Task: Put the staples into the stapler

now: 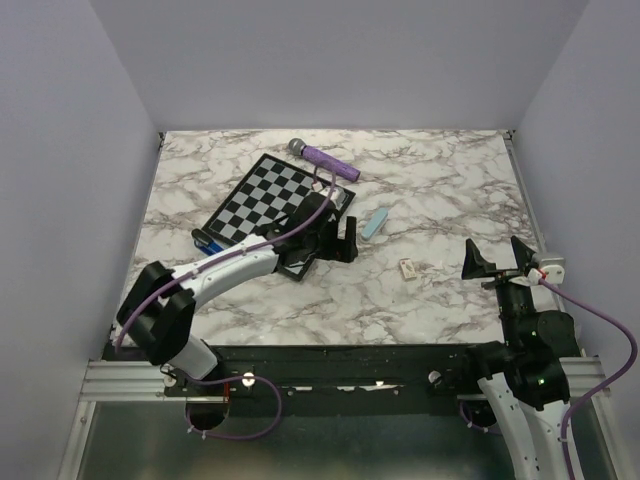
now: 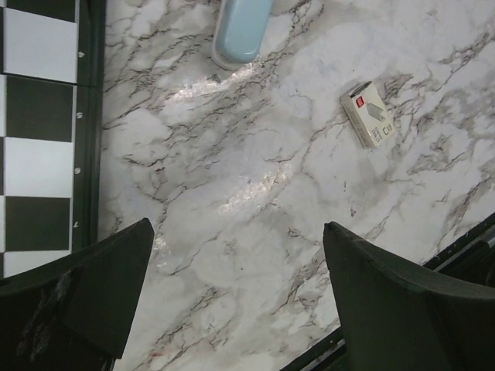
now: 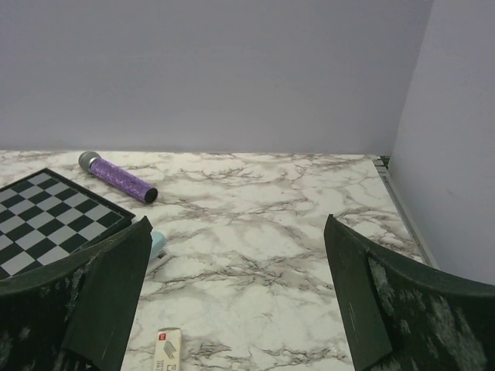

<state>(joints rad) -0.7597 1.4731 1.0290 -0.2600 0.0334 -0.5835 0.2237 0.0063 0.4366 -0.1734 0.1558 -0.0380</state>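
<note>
**Desk:** Where's the stapler?

**Me:** I see the stapler near the middle of the tabletop. It lies just right of the chessboard, beyond my left gripper.

**Desk:** And the grippers?

**Me:** My left gripper is spread wide and holds nothing. It hovers mid-table between the chessboard and a small white box, with the pale blue stapler just beyond it. My right gripper is also spread and empty, raised near the right edge.

The table holds five single things, one of each kind: one chessboard, one purple microphone, one pale blue stapler, one small box and one dark blue object.
</note>
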